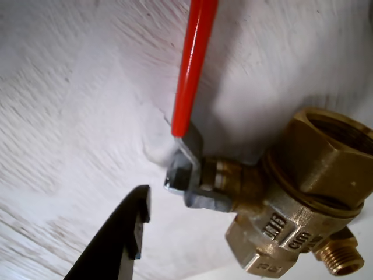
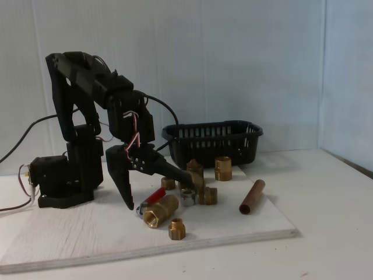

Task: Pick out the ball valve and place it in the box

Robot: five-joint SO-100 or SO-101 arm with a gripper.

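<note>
The ball valve (image 2: 159, 210), brass with a red lever handle (image 2: 154, 196), lies on the white board in the fixed view. My gripper (image 2: 158, 193) hangs open over it, one finger (image 2: 124, 189) to its left and the other reaching right past the handle. In the wrist view the ball valve (image 1: 291, 219) fills the lower right, its red handle (image 1: 192, 64) running up to the top edge. One black finger (image 1: 122, 236) stands apart from the valve at the lower left. The box (image 2: 213, 140), a black slotted basket, stands behind at the back, to the right of the arm.
Several small brass fittings lie around the valve, among them a fitting in front (image 2: 176, 228) and a fitting near the basket (image 2: 223, 168). A copper-brown pipe piece (image 2: 252, 196) lies to the right. The arm's base (image 2: 64, 178) sits at the left on the white board (image 2: 245, 227).
</note>
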